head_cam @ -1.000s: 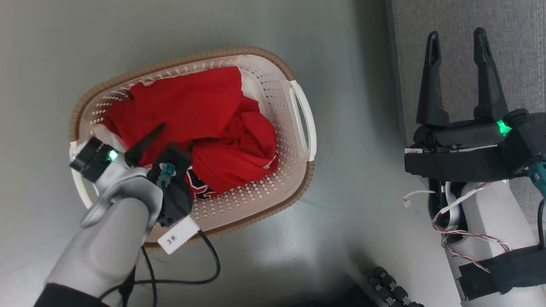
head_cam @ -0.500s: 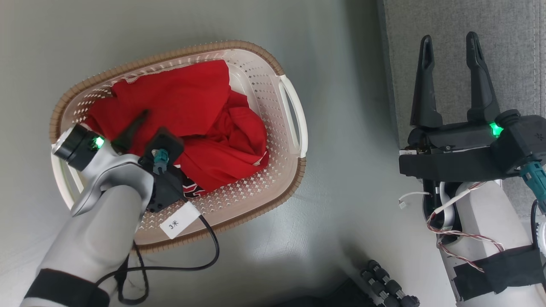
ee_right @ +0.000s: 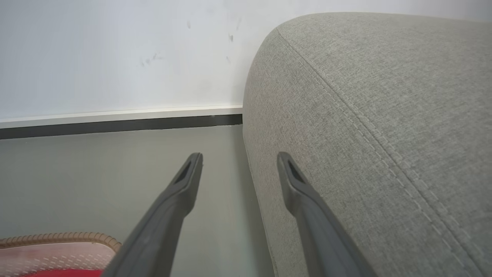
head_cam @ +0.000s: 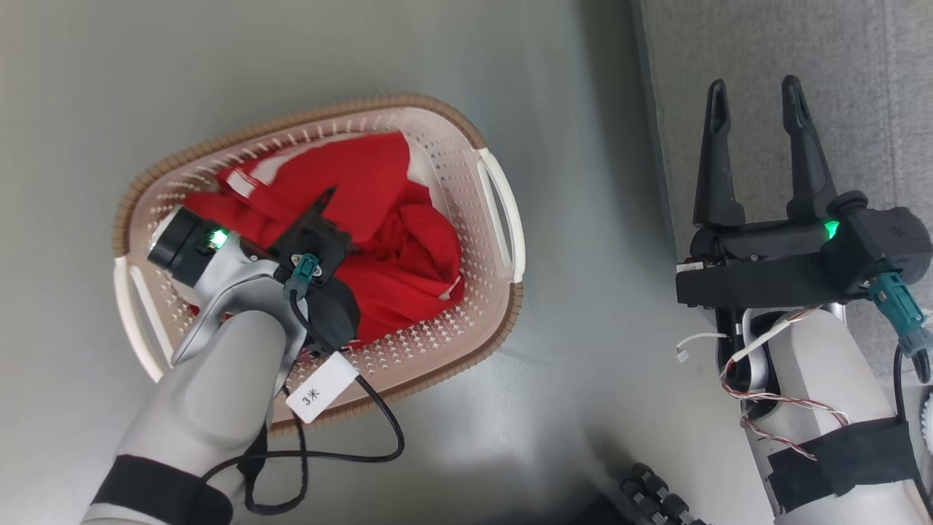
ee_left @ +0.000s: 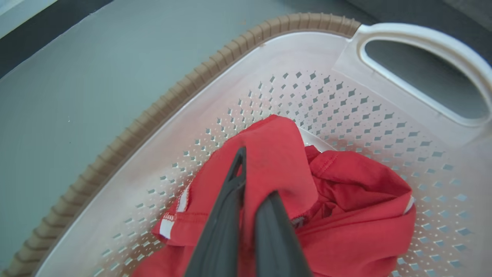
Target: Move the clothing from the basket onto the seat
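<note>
Grasping is the step in hand: the left gripper (ee_left: 257, 173) is down in the basket (head_cam: 437, 343), its jaws pinched shut on a fold of red clothing (head_cam: 379, 182). The rest of the red pile, a white-striped hem showing, lies bunched in the basket on the floor. Next, I judge, comes a lift high enough to clear the rim, then a swing across to the grey seat (head_cam: 860, 58). The right gripper (head_cam: 754, 82) hovers at the seat's edge, jaws wide apart and empty.
</note>
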Available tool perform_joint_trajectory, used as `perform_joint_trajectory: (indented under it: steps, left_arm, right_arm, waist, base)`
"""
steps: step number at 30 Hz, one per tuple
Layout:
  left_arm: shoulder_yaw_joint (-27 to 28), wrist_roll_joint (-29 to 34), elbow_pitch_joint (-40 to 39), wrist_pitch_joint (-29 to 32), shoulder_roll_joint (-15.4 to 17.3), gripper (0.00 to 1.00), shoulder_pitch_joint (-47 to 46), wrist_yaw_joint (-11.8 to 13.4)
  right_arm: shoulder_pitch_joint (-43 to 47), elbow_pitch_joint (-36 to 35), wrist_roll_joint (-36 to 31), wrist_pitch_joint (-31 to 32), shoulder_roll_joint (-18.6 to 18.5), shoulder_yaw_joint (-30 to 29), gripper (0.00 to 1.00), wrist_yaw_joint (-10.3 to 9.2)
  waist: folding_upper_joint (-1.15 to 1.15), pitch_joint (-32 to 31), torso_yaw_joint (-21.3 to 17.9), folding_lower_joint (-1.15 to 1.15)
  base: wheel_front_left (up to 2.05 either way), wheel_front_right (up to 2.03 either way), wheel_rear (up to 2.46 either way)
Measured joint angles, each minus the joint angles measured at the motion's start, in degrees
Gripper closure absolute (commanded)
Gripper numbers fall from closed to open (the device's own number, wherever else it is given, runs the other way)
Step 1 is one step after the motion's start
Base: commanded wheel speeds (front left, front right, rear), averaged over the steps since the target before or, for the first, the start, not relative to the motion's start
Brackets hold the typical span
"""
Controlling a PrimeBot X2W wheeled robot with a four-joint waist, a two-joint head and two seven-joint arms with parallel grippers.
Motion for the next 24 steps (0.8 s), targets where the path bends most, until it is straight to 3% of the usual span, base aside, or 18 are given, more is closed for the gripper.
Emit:
perform_joint_trajectory:
  steps: [8,14,24]
  left_arm:
    - [0.7,-4.0,-1.2,-1.4,-1.9,1.0,0.6,-2.4]
    - [2.0,-8.7,-4.5,-1.5,-3.1,1.0,1.4,-4.3]
    - [2.0,-13.4,-12.3,-1.5,-3.4,1.0,1.4,-5.3]
  right_arm:
    - [0.4,3.7,0.0,0.0,-0.2,-0.7,0.0,0.73]
    - [0.4,6.3,-0.4,0.0,-1.4,-0.4,0.0,2.58]
    - [0.4,10.2,-0.4,0.0,-2.3,-0.8,0.0,4.39]
  waist:
    - [0.0,-4.4,1.5,0.0]
    - [0.0,-8.8,3.4,0.0]
    - [0.0,-17.6,7.3,-0.01]
  base:
    - [0.0,0.0,0.0]
    - [0.0,0.0,0.0]
    - [0.0,0.0,0.0]
